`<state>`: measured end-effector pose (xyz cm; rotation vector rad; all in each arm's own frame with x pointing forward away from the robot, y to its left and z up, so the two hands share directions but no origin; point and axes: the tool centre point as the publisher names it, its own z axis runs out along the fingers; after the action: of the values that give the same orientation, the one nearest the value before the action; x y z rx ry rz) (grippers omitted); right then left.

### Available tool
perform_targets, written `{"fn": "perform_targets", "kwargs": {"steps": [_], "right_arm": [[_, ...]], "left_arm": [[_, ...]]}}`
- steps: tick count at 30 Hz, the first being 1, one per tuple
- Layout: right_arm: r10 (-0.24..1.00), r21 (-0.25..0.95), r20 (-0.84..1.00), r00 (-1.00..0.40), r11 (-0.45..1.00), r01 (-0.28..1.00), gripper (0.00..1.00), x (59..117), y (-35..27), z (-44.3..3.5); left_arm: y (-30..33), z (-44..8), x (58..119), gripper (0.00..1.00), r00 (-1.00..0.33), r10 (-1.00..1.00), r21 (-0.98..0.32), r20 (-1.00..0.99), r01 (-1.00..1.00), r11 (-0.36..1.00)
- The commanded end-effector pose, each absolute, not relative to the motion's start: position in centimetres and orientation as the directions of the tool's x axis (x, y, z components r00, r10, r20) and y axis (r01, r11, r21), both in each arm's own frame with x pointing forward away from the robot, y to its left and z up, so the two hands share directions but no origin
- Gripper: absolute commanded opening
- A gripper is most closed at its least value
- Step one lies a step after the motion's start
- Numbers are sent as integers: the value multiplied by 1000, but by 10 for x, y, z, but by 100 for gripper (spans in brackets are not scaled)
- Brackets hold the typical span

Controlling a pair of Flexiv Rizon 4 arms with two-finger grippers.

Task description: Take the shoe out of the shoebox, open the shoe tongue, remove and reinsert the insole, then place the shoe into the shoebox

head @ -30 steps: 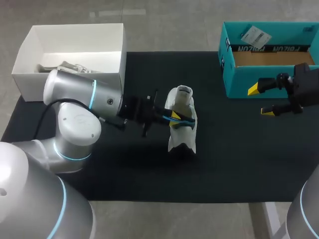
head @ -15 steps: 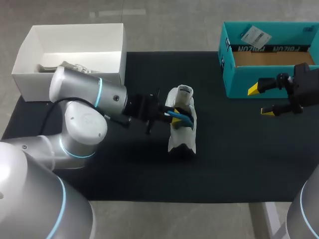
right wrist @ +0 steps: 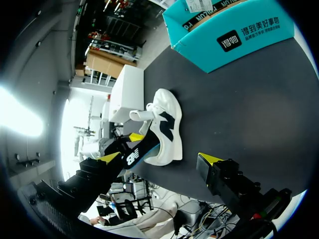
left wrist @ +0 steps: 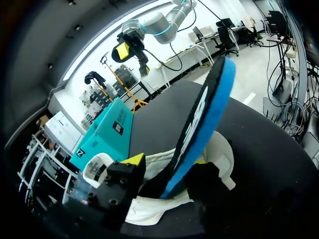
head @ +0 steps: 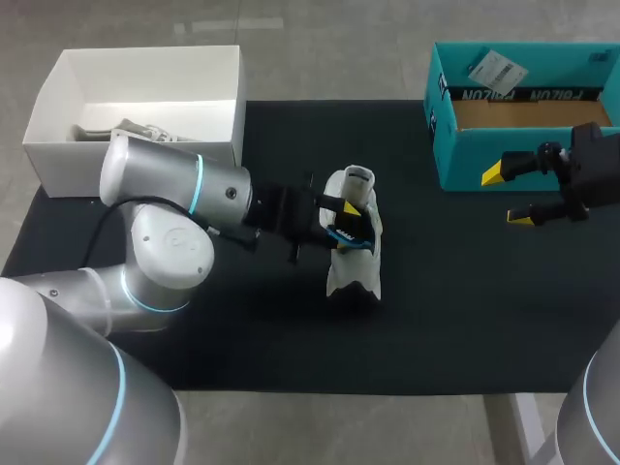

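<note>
At the middle of the black mat (head: pixel 436 310), 1 white shoe (head: pixel 354 263) is set out of the teal shoebox (head: pixel 460 155) and well apart from it, so that its mouth can be reached by the left claw (head: pixel 344 221). That claw is opening around 1 blue insole (left wrist: pixel 204 114), which is standing steeply between its 2 fingers with its lower end inside the shoe. The insole step is judged to be in hand, though removal cannot be told from reinsertion. The right claw (head: pixel 506 196) is held spread and empty just in front of the shoebox, probably kept clear of the work. Counted: 1 shoe, 1 insole, 2 claws and 2 boxes, the 2nd a white box (head: pixel 145 50) at the mat's far left corner
</note>
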<state>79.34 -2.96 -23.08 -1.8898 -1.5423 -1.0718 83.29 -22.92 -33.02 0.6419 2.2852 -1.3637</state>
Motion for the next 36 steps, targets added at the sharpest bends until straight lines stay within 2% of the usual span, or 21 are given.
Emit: {"fn": "perform_targets", "kwargs": {"steps": [1, 4, 6, 7, 9, 14, 25, 36], "right_arm": [[593, 113, 803, 64, -257, 960, 100, 793, -29, -231], [593, 113, 803, 64, -257, 960, 100, 793, -29, -231], [593, 113, 803, 64, -257, 960, 100, 793, -29, -231], [593, 113, 803, 64, -257, 960, 100, 793, -29, -231], [593, 113, 803, 64, -257, 960, 100, 793, -29, -231], [593, 113, 803, 64, -257, 960, 100, 793, -29, -231], [593, 113, 803, 64, -257, 960, 100, 793, -29, -231], [593, 113, 803, 64, -257, 960, 100, 793, -29, -231]], "left_arm": [[-214, -315, 823, 46, -809, 193, -712, -556, 583, 392], [-212, -311, 818, 40, -803, 218, -708, -555, 593, 384], [-210, -311, 815, 24, -801, 236, -705, -551, 598, 383], [-210, -312, 814, 20, -801, 237, -705, -550, 597, 382], [-210, -315, 813, 1, -803, 245, -706, -543, 594, 385], [-213, -326, 812, 0, -812, 249, -707, -529, 583, 399], [-221, -337, 827, 0, -852, 115, -748, -510, 506, 430], [-221, -346, 839, 0, -827, 105, -709, -552, 533, 462]]}}
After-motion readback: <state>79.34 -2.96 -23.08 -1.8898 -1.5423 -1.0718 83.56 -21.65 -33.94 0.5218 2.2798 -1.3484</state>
